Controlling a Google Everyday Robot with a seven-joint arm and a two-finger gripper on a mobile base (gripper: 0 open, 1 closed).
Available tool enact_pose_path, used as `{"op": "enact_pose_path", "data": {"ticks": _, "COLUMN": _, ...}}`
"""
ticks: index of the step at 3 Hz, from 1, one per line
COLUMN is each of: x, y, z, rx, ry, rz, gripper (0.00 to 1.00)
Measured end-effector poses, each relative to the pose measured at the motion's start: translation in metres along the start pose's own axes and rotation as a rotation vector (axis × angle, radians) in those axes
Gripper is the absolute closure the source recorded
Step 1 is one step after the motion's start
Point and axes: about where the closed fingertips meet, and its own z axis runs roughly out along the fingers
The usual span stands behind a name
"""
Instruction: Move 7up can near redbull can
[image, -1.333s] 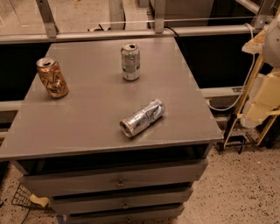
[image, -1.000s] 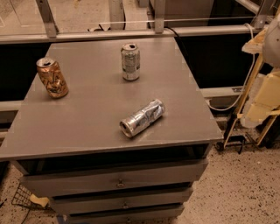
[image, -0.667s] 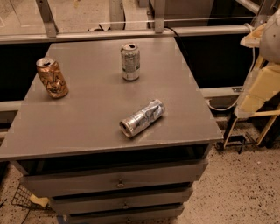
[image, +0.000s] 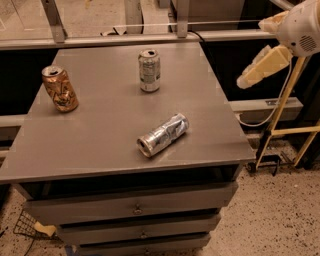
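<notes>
The only thing that has changed over the last second or so is the arm: the claw (image: 256, 71) has swung up and leftward from the right edge of the frame and now hangs in the upper right, off the tabletop (image: 100, 140) and well apart from every can. It is open. None of the cans has shifted, so the task looks to be at its very start, with the approach only beginning and nothing grasped. There are three cans, one of each kind. The 7up can (image: 149, 70) stands upright in the upper middle of the frame. The redbull can (image: 163, 135) lies on its side nearer the lower centre, clearly apart from the 7up can. A dented orange can (image: 60, 88) stands at the left.
</notes>
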Motion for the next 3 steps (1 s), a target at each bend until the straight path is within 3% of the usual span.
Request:
{"op": "enact_pose_path", "data": {"ticks": 1, "x": 0.000, "y": -0.003, "z": 0.013, "rx": -0.022, "ry": -0.039, "rz": 0.029, "gripper": 0.00}}
{"op": "enact_pose_path", "data": {"ticks": 2, "x": -0.003, "y": -0.003, "z": 0.017, "rx": -0.022, "ry": -0.036, "rz": 0.027, "gripper": 0.00}}
{"op": "enact_pose_path", "data": {"ticks": 3, "x": -0.019, "y": -0.011, "z": 0.051, "rx": -0.035, "ry": -0.081, "rz": 0.061, "gripper": 0.00}}
